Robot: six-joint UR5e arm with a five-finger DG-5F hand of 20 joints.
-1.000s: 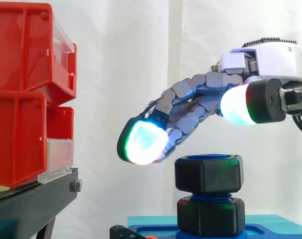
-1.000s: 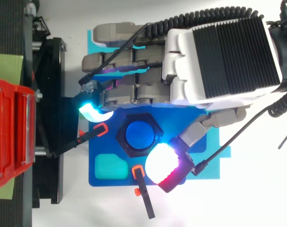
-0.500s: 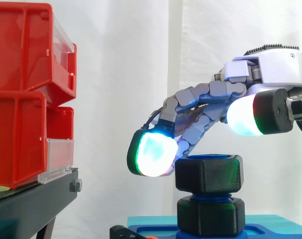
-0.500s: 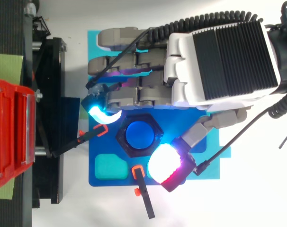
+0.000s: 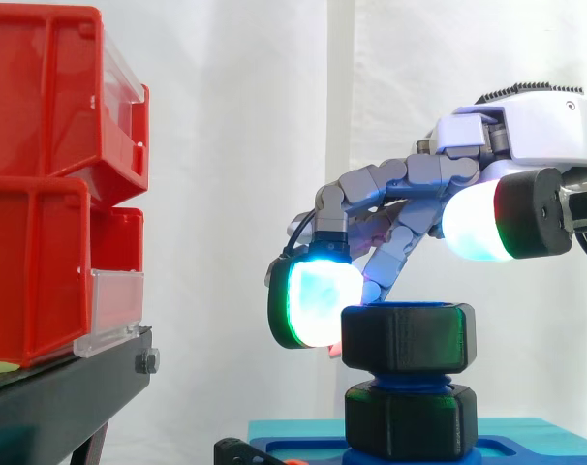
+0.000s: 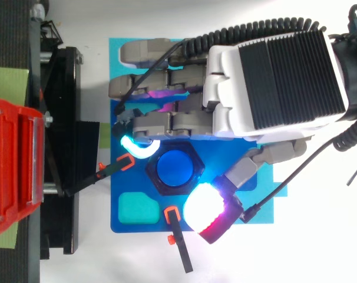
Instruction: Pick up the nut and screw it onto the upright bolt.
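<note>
A black hex nut [image 5: 406,337] sits on the top of the upright blue bolt [image 6: 174,168], above a second black hex piece [image 5: 410,421] at the bolt's foot. The bolt stands on a blue base plate [image 6: 131,224]. My hand [image 6: 273,82] hovers over it, coming in from the right. Its fingers bend down, and a cyan-glowing fingertip [image 5: 313,302] is level with the nut's left face, touching or nearly touching it. The thumb's white pad [image 5: 478,221] stays above and to the right of the nut, clear of it. Nothing is gripped.
Stacked red bins [image 5: 51,184] on a black stand [image 5: 61,397] rise to the left, a short gap from the fingertips. Two black clamps with orange tips [image 6: 177,236] hold the base plate's edge. A teal recess [image 6: 134,207] lies in the plate beside the bolt.
The fingers have curled further and the cyan fingertip has dropped and shifted right, from above-left of the nut to beside its left face. The nut has not moved.
</note>
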